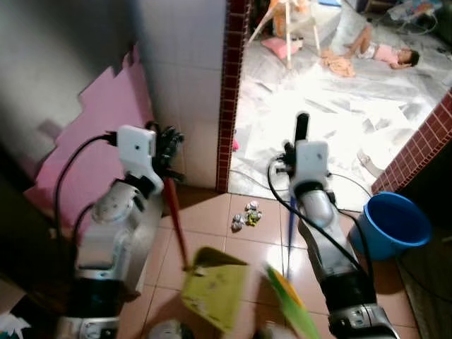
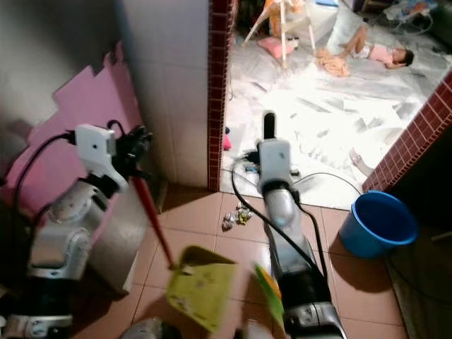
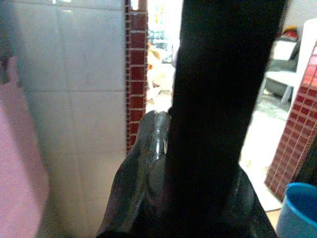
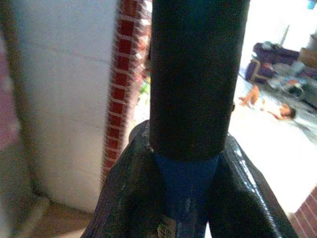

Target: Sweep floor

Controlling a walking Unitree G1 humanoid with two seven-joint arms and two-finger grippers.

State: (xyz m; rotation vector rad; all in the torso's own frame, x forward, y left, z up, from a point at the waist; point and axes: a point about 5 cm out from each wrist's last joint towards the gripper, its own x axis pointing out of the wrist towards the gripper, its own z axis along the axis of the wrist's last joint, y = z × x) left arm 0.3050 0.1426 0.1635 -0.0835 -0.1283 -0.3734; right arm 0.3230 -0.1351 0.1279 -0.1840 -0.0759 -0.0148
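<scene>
Looking down from the head camera, the left gripper (image 1: 168, 150) clamps its black fingers around the top of a red handle (image 1: 176, 224). That handle slants down from the gripper to a yellow-green dustpan (image 1: 214, 286) resting on the terracotta tile floor (image 1: 212, 212), below the gripper and nearer the robot. The right gripper (image 1: 301, 145) is pinched on a blue broom handle (image 1: 290, 236) with a black upper grip (image 1: 302, 127) that rises above its fingers. The blue shaft drops straight down from the gripper beside the silver forearm, ending in blurred green and yellow bristles (image 1: 291, 304) close to the robot. Between the two grippers and a little beyond them, a small clump of crumpled litter (image 1: 246, 216) lies on the tiles near a red brick post (image 1: 230, 92). A blue bucket (image 1: 392, 226) stands well off to the right gripper's outer side. Behind the left gripper a pink foam mat (image 1: 106, 127) leans against the white tiled wall. Far ahead, through the doorway, a person (image 1: 374, 49) lies on a bright floor.

In the left wrist view, the fingers (image 3: 143, 183) press against a thick dark shaft, with the brick post beyond.

In the right wrist view, both fingers (image 4: 129, 193) squeeze the blue shaft just below its black sleeve.
</scene>
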